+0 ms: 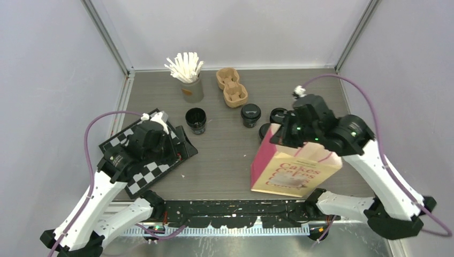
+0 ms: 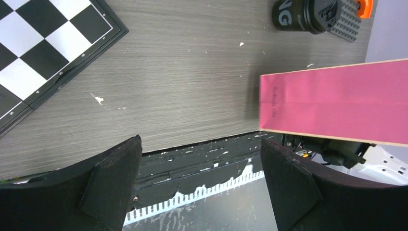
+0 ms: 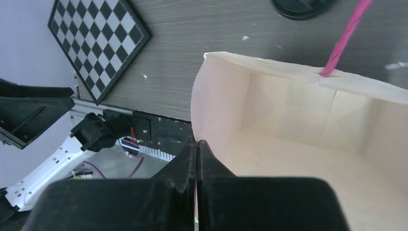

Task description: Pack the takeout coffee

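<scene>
The left gripper (image 2: pixel 201 142) hung with fingers wide apart above the chessboard (image 1: pixel 140 174) at the left edge of the tabletop (image 1: pixel 225 160). An open cup (image 1: pixel 196 120) and a lidded cup (image 1: pixel 250 114), lettered "…NG", stood toward the far edge. Bare tabletop separated the chessboard from the bag (image 1: pixel 292 174), marked "Cakes". The right gripper (image 3: pixel 196 144) was clamped on its rim.

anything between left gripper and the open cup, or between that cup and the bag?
Nothing visible between the open left gripper and the unlidded cup, just bare table. Cup to bag: no object between, but the right gripper, shut on the bag's rim, sits over the mouth in the top view.
</scene>
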Motion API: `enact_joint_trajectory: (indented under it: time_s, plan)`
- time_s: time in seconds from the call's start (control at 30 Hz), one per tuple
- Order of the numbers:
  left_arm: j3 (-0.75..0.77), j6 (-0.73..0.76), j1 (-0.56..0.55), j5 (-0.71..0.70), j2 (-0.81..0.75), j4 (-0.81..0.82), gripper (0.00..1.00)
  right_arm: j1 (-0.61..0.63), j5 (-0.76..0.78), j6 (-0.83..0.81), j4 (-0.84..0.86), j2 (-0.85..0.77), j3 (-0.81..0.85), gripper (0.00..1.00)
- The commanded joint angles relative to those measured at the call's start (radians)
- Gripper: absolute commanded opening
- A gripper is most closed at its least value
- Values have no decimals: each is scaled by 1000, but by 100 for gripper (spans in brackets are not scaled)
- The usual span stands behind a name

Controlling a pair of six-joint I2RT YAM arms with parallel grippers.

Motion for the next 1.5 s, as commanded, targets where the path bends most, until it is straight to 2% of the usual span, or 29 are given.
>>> enact_joint_trajectory:
  time_s: [0.0, 0.1, 0.17, 0.27, 0.3, 0.43, 0.57, 0.67, 0.83, 1.13, 1.23, 1.37, 1.47]
  plan:
    - [80, 9, 21, 2, 12, 13, 96, 197, 98, 66, 207, 112, 54, 0]
    - [125, 8, 85, 17, 32, -58, 95, 335, 152, 50, 272, 213, 88, 0]
    - [178, 26, 191, 66, 52, -105, 95, 388, 152, 3, 318, 297, 119, 0]
    - [243, 94, 369, 213, 90, -144, 94, 447, 125, -137, 359, 396, 183, 1]
    - [250, 89, 384, 234, 100, -145, 94, 463, 107, -195, 369, 426, 204, 1]
    - [251, 33, 404, 319, 117, -119, 90, 482, 29, -383, 385, 488, 253, 0]
    - [284, 45, 415, 332, 137, -115, 91, 482, -49, -542, 433, 491, 223, 0]
    - [280, 18, 418, 355, 153, -92, 89, 482, -130, -658, 414, 530, 276, 0]
    - [277, 28, 438, 333, 159, -86, 88, 482, -202, -752, 352, 574, 372, 0]
    - [309, 2, 443, 380, 162, -75, 86, 471, -327, -989, 343, 519, 254, 0]
    - [265, 5, 442, 383, 146, -54, 86, 471, -350, -1025, 335, 523, 262, 0]
    - [226, 9, 444, 442, 142, -32, 86, 471, -328, -980, 360, 539, 284, 0]
    - [244, 37, 443, 448, 147, -61, 87, 472, -290, -944, 356, 554, 311, 10]
